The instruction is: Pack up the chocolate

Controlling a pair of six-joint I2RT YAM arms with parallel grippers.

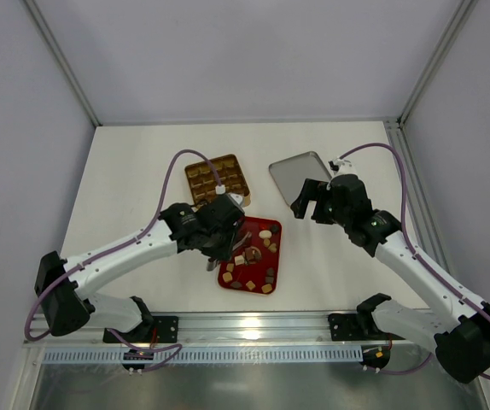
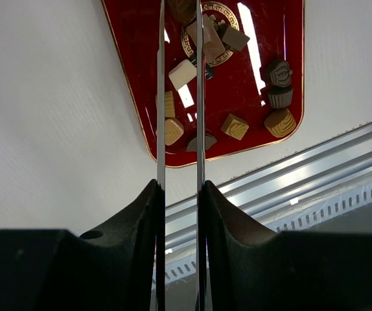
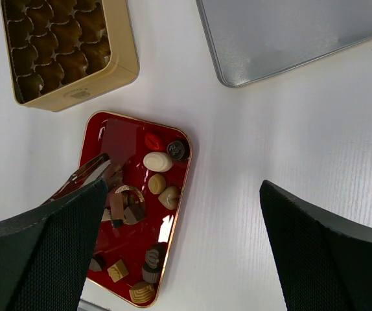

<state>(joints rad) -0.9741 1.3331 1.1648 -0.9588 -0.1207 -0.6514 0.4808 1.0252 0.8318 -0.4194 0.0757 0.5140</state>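
Left gripper [image 2: 180, 13] narrowed to a slit above the red tray [image 2: 137, 52], we cannot tell if it pinches anything, chocolate [image 2: 235, 126] scattered beneath and beside it, right gripper [image 3: 185, 188] spread wide

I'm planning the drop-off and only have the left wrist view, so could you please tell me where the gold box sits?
Observer: The gold box sits beyond the red tray, slightly to its left, with a gap between them.
Operator: Thanks; is it filled?
Observer: The compartments in view look empty.
Operator: And the right gripper?
Observer: The right gripper hovers open near the silver lid, holding nothing.
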